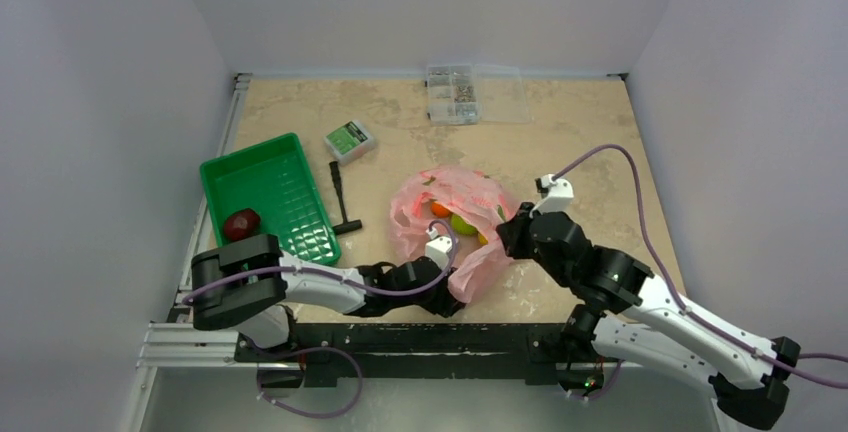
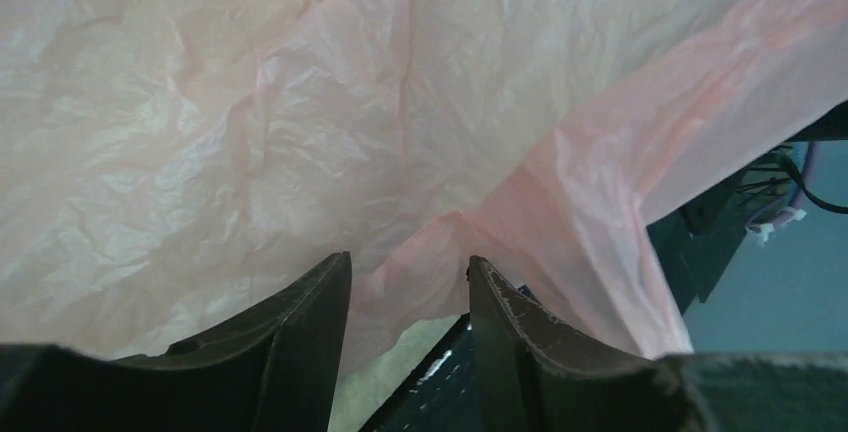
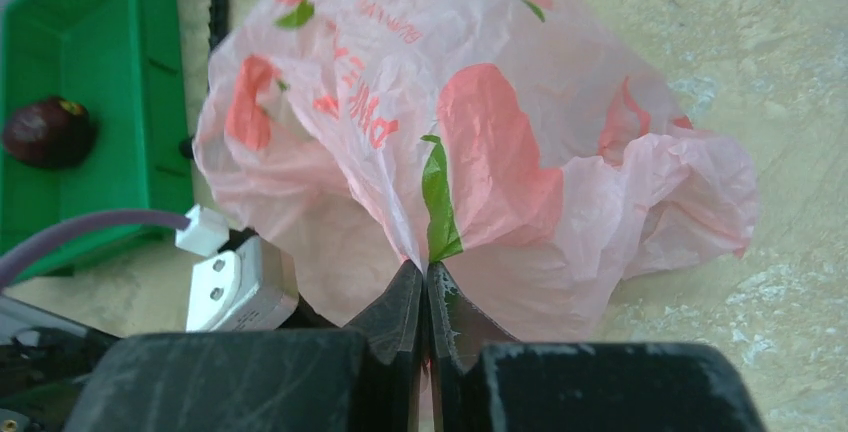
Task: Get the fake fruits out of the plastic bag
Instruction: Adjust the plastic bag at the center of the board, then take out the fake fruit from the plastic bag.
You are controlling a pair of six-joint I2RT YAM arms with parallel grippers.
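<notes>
The pink plastic bag lies crumpled at the table's middle. An orange fruit, a lime green one and a bit of a yellow one show through its opening. A dark red fruit sits in the green tray. My right gripper is shut on a pinch of the bag's film at the bag's right side. My left gripper is open at the bag's near edge, with a fold of the bag between its jaws.
A small green-labelled box and a black T-shaped tool lie between the tray and the bag. A clear parts organiser stands at the far edge. The tray and the red fruit also show in the right wrist view.
</notes>
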